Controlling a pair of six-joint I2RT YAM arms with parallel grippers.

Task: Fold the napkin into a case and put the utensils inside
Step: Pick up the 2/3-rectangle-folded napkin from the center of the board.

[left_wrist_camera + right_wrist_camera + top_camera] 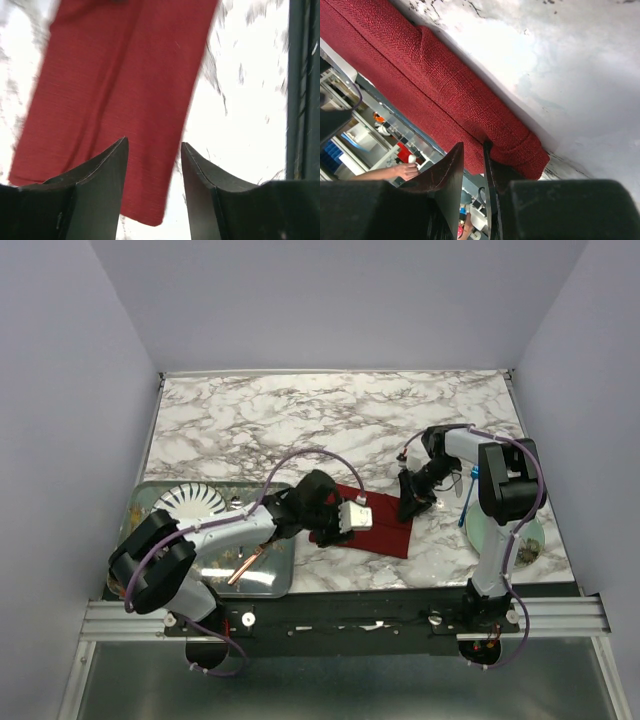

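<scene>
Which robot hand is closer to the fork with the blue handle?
Right. The right gripper holds the napkin by its edge close beside the blue-handled fork; the left gripper is open over the napkin's other side, farther away.

The left arm [235, 530] has silver-white links, black joints and purple cables [305, 452]; the left pincer [153, 142] has dark wedge-shaped fingers [97, 176].

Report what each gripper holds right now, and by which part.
The right gripper seems to pinch the folded napkin by its edge, near one end. The left gripper holds nothing; its fingers stand open over it.
</scene>
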